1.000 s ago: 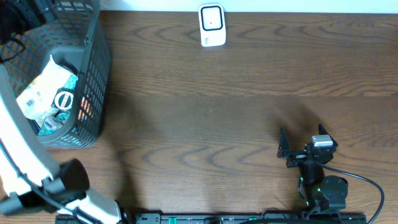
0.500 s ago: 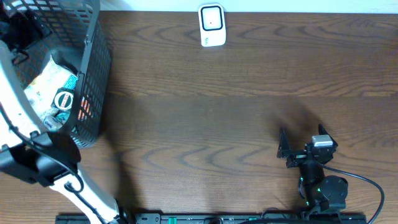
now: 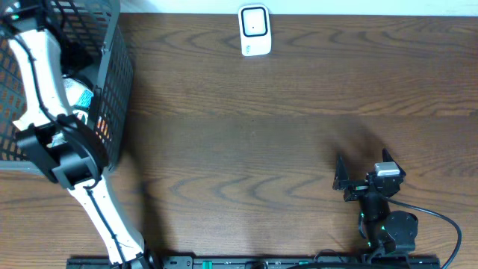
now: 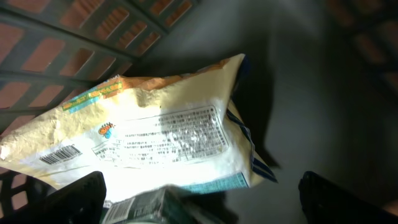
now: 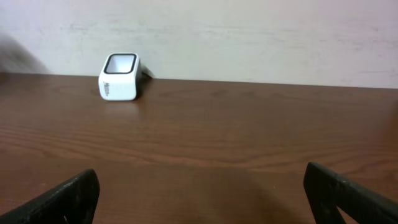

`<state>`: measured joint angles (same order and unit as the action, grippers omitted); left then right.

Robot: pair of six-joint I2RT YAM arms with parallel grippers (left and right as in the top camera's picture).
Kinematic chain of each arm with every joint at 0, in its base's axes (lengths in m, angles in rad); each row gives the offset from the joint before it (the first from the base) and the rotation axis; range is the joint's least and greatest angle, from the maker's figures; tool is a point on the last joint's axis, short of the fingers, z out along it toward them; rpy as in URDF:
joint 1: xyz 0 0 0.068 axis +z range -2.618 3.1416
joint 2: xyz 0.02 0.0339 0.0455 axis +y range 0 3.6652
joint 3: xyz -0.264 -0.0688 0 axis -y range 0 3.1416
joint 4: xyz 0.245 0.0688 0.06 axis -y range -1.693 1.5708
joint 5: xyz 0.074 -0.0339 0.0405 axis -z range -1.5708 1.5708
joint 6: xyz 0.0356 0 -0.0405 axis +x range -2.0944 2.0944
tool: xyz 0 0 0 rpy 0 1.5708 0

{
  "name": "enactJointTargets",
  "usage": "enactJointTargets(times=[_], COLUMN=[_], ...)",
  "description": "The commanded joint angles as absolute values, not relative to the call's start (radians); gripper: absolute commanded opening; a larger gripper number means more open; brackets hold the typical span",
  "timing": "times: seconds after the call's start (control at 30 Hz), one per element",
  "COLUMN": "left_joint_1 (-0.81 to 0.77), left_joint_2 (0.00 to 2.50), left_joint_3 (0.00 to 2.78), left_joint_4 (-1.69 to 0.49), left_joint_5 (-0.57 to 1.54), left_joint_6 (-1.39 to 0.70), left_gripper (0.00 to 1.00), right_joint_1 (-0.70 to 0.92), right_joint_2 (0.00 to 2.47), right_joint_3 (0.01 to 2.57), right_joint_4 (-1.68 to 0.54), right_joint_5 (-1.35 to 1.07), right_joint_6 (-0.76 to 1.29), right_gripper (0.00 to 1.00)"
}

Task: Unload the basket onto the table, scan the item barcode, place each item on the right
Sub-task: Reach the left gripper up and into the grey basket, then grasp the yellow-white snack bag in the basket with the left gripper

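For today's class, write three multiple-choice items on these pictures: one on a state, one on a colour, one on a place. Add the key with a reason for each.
1. The right claw is:
A. open and empty
B. shut on a bottle
C. shut on a cable

2. The basket is:
A. red
B. white
C. dark grey

3. The white scanner stands:
A. inside the basket
B. at the far edge of the table
C. between the right claw's fingers

Key:
1 A, its fingers stand wide apart with only bare wood between them.
2 C, its mesh walls look dark grey from overhead.
3 B, it sits alone by the wall.
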<state>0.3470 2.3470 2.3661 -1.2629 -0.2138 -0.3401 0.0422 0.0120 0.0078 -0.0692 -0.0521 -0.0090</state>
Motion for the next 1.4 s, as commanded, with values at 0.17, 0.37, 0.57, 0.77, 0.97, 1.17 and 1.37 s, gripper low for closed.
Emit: enactJointTargets(times=[0.17, 0.37, 0.57, 0.77, 0.97, 1.17, 1.37], left_joint_1=[0.293, 0.296, 0.297, 0.298, 0.305, 0.337, 0.393], left_joint_2=[2.430, 2.461, 2.442, 2.363, 2.254, 2.135, 2.128], left_joint_3=[2.361, 2.360, 2.360, 2.360, 2.360, 2.360, 2.340], left_joint_4=[-1.251, -1.253, -1.268, -1.271, -1.267, -1.280, -1.320], left_joint_5=[-0.413, -0.462, -0.457, -0.440, -0.316, -0.156, -0.146], left_joint_6=[-0.418, -0.463, -0.466, -0.466, -0.466, -0.408, -0.395], left_gripper=[0.98, 0.98, 0.98, 0.98, 0.98, 0.97, 0.98], right_joint_1=[0.039, 0.039, 0.039, 0.039, 0.039, 0.039, 0.039], right_joint_2=[0.007, 0.007, 0.007, 0.007, 0.007, 0.007, 0.007], right_joint_3=[0.006, 0.006, 0.006, 0.006, 0.006, 0.006, 0.006], right_joint_4=[-0.072, -0.072, -0.072, -0.072, -0.072, -0.072, -0.072], right_joint_5=[-0.048, -0.048, -0.048, -0.048, -0.048, -0.048, -0.048], right_joint_6=[-0.016, -0.016, -0.016, -0.016, -0.016, -0.016, -0.016], right_gripper=[0.99, 0.99, 0.99, 0.99, 0.99, 0.99, 0.99])
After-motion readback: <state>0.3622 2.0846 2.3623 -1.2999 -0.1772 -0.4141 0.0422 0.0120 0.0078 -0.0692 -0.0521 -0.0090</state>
